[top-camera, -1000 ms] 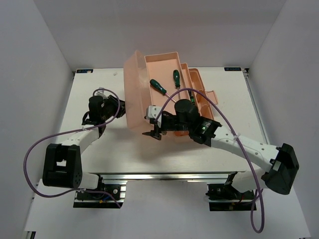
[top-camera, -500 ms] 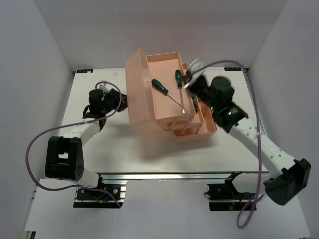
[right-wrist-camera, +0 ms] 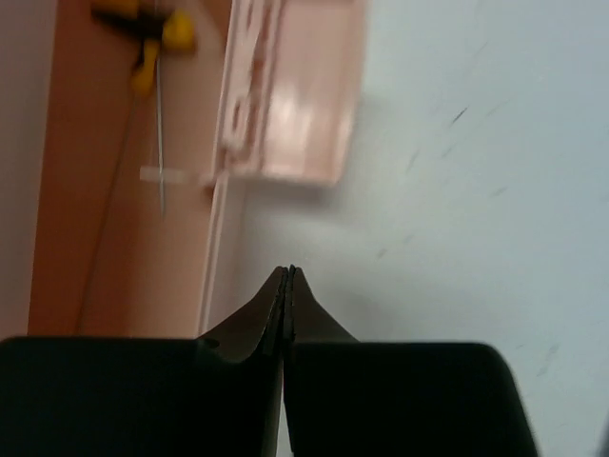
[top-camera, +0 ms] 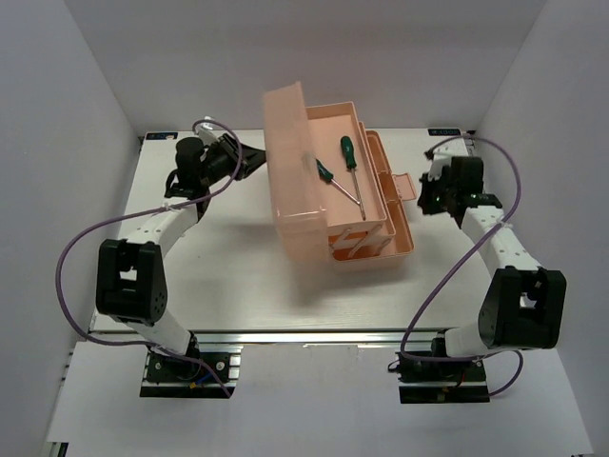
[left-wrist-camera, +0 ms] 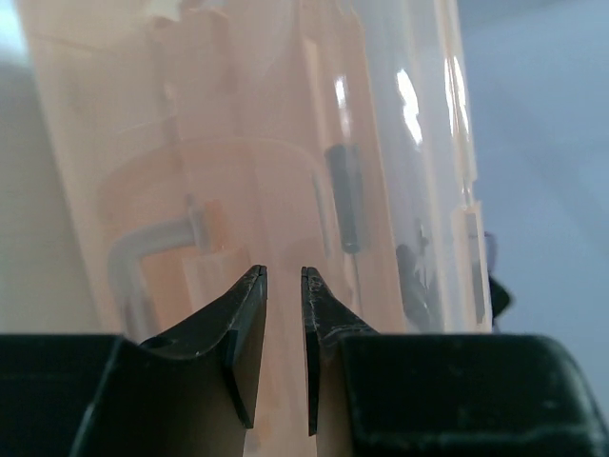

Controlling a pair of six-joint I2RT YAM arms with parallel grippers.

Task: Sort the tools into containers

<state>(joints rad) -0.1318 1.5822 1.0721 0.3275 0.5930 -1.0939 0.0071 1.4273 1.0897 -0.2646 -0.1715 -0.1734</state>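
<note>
While our outstretched left gripper [left-wrist-camera: 284,271] pushes the translucent salmon-pink toolbox lid [top-camera: 293,181], our bent right gripper [right-wrist-camera: 288,271] is closed, empty.

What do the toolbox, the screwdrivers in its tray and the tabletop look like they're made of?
Toolbox: translucent salmon-pink plastic, glossy; highlights on it, tool shapes show through its wall.
Screwdrivers: green handles, probably moulded plastic; thin pale shafts look like bare metal.
Tabletop: matte white with faint scuffs; material unclear.

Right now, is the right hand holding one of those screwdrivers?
No, the right hand is shut with nothing between its fingers, over the white table beside the pink toolbox.
</note>
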